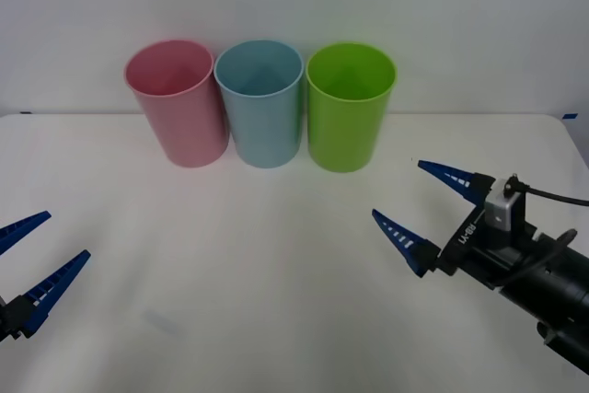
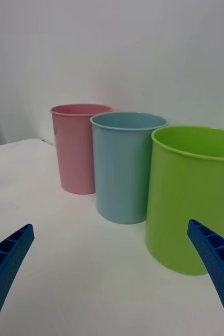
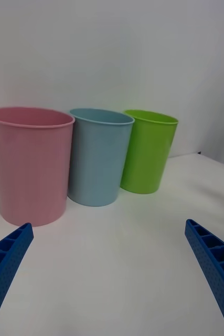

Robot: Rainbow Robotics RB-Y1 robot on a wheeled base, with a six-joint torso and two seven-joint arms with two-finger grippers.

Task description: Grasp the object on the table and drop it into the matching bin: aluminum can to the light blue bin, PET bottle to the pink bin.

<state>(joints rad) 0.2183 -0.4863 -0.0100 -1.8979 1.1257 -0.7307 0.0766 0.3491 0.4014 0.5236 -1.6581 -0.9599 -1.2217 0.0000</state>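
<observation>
Nearest the camera in the front view, the left gripper (image 1: 32, 255) sits low at the left edge of the table (image 1: 276, 301), its fingers spread apart and holding nothing. The right gripper (image 1: 433, 213) hovers at the right, just in front of the lime green bin (image 1: 350, 108), jaws likewise wide and empty. Between them lies bare white tabletop; the aluminum can cannot be found anywhere on it. Risk, as a judgement: with no can to aim at, a closing move would catch nothing, and the right gripper, being near the green bin, could knock it if it swings left. At the far edge stand the pink bin (image 1: 177, 103), the light blue bin (image 1: 260, 103) and the green one in a row, rims nearly touching. Their visible interiors look empty, though the bottoms are only partly seen.
</observation>
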